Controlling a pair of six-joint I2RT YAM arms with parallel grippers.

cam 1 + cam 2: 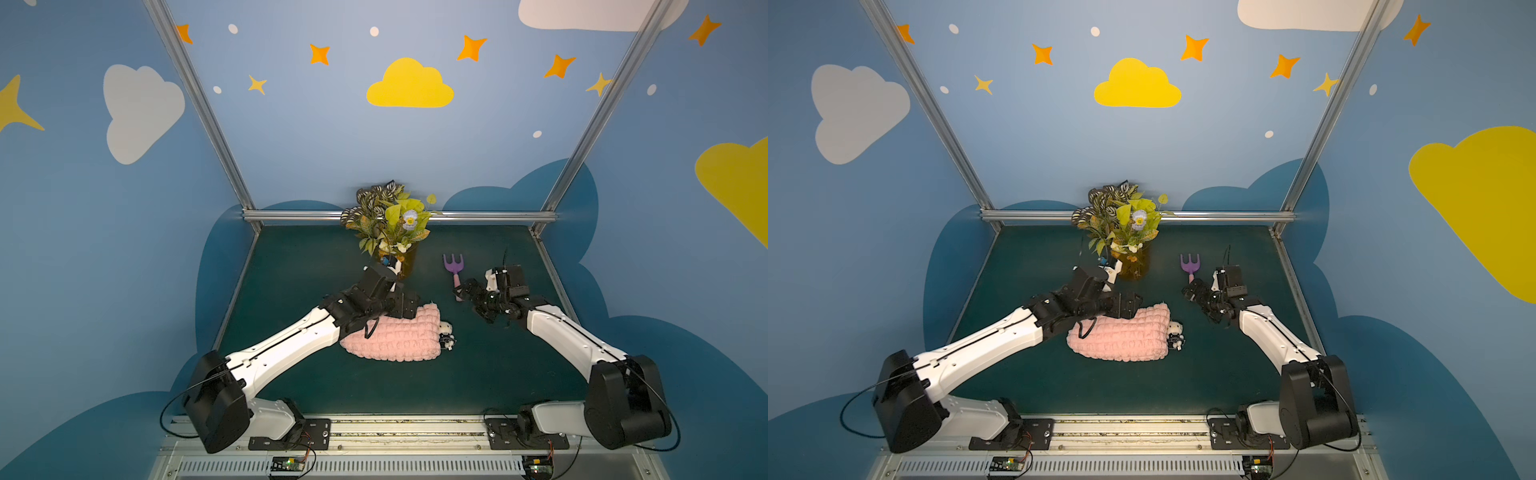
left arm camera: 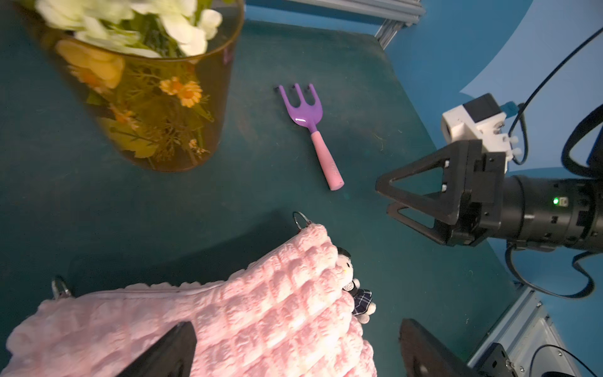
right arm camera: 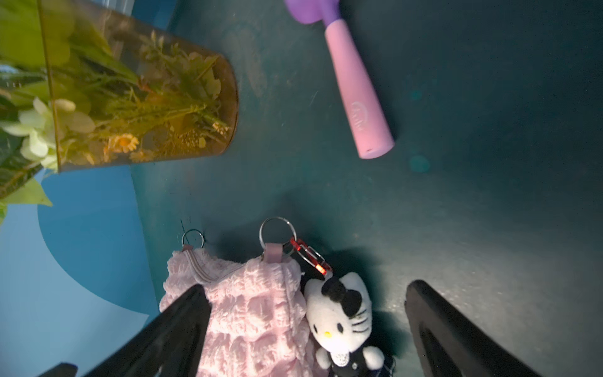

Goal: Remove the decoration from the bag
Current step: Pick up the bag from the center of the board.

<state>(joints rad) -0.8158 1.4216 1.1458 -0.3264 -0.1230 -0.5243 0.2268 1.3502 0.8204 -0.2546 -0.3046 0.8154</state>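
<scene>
The pink knitted bag (image 1: 395, 338) (image 1: 1121, 338) lies flat mid-table. The decoration (image 1: 445, 333) (image 1: 1176, 333), a small white cat plush with a black bow and a dark plaid dress, hangs at the bag's right end. A red and silver clasp (image 3: 310, 256) links it to a metal ring (image 3: 277, 231) on the bag's corner. My left gripper (image 1: 409, 307) (image 2: 297, 326) hovers open over the bag's far edge, with the pink knit (image 2: 261, 313) between its spread fingers. My right gripper (image 1: 463, 291) (image 3: 306, 289) is open, hanging right of the bag and facing the plush (image 3: 341, 320).
An amber vase of leaves and flowers (image 1: 405, 262) (image 2: 156, 107) stands just behind the left gripper. A purple-and-pink toy fork (image 1: 453, 264) (image 2: 310, 130) lies behind the right gripper, its handle (image 3: 359, 91) close to it. Metal frame rails edge the green table (image 1: 478, 374).
</scene>
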